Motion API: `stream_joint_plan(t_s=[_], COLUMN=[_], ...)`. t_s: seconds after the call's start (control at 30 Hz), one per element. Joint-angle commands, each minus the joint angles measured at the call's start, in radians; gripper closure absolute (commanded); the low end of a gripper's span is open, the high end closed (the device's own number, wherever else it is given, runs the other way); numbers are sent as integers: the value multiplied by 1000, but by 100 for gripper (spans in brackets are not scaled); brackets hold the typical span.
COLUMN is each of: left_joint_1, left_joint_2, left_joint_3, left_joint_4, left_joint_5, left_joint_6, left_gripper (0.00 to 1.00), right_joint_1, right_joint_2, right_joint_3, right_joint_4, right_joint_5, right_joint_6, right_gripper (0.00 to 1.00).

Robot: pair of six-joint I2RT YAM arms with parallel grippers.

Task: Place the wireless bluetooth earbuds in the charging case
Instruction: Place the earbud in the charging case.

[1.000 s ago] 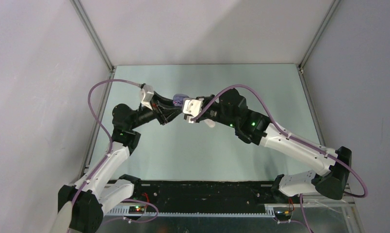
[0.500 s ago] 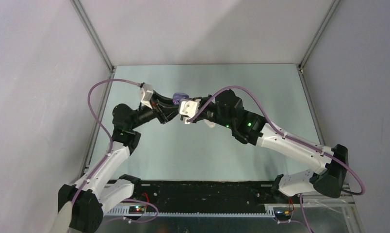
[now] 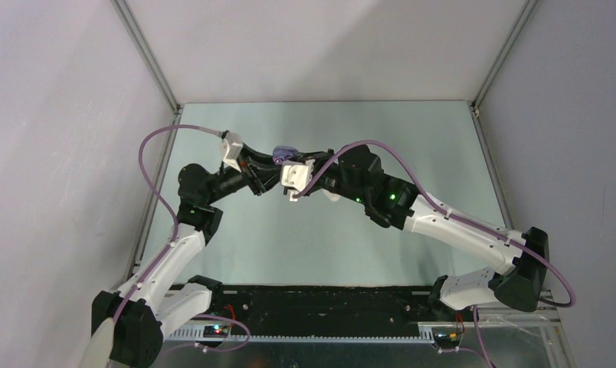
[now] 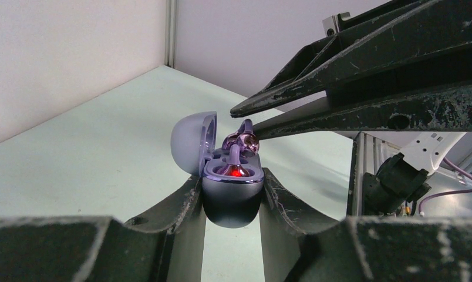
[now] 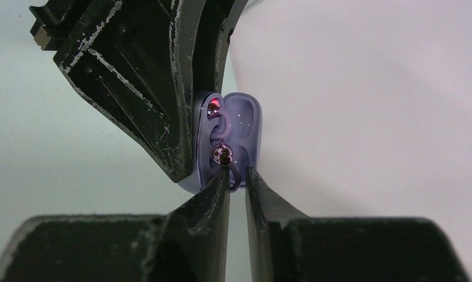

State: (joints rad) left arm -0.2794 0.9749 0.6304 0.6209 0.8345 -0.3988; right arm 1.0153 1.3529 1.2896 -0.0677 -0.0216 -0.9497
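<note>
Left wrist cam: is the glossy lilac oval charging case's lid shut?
No, the glossy lilac oval charging case has its lid swung open, red light showing inside.

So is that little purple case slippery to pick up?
Probably slippery: the charging case looks smooth and glossy. Its rounded bottom suggests it would rock or tip if set down. The open lid might swing if bumped.

Looks like a robotics lab test cell to me, not anyone's home. There's a pale mint-green tabletop (image 3: 312, 238) boxed in by plain grey-white wall panels (image 3: 60, 115), with bare aluminium frame rails (image 3: 148, 57) in the corners. Two white-and-black robot arms (image 3: 458, 230) are bolted at the near edge, lilac cables (image 3: 143, 157) loop off them, and little exposed circuit boards with lit LEDs (image 3: 217, 330) sit by the bases.
</note>
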Motion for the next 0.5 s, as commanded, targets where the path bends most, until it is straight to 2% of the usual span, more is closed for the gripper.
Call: stream_joint_plan(t_s=[0.0, 0.1, 0.4, 0.47], left_joint_1=[-5, -5, -4, -5], left_joint_2=[-7, -7, 1, 2], left_joint_3=[37, 36, 39, 39], left_joint_4=[24, 23, 39, 41], left_joint_5=[-18, -18, -32, -33], left_joint_6=[25, 24, 14, 14], left_gripper=[100, 100, 100, 100], right_joint_1=[2, 3, -5, -12], right_joint_2=[0, -4, -21, -34], right_joint_3=[4, 4, 17, 22], right_joint_4=[5, 2, -52, -78], right_joint_5=[22, 22, 35, -8], right_joint_6=[-19, -20, 0, 21], right_gripper=[79, 72, 68, 61])
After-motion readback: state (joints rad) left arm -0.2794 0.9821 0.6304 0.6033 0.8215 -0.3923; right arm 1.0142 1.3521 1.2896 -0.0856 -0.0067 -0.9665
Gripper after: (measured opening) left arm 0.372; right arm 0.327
